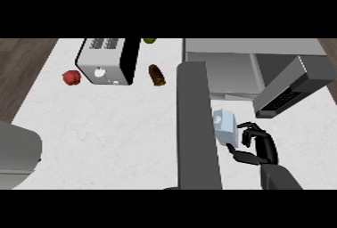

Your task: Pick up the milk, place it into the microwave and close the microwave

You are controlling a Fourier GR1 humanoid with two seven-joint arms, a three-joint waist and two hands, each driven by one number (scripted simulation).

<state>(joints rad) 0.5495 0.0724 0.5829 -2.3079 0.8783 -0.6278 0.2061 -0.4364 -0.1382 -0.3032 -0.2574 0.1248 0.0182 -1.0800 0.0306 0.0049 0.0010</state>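
Note:
The milk (pixel 224 125), a small pale blue and white carton, stands on the white counter (pixel 112 133) just right of the microwave's open door (pixel 196 129). The door is a long grey slab that swings out toward me. My right hand (pixel 258 147) is at the carton's right side, fingers curled against it and thumb at its near end. The microwave (pixel 263 53) sits at the back right, with its grey cavity (pixel 223 73) open and a dark keypad panel (pixel 284 95) on its right. My left hand does not show.
A silver toaster (pixel 105 62) stands at the back left, with a red fruit (pixel 71 77) to its left and a brown object (pixel 157 75) to its right. A green item (pixel 150 40) lies at the back edge. A grey rounded body part (pixel 16 153) fills the left edge.

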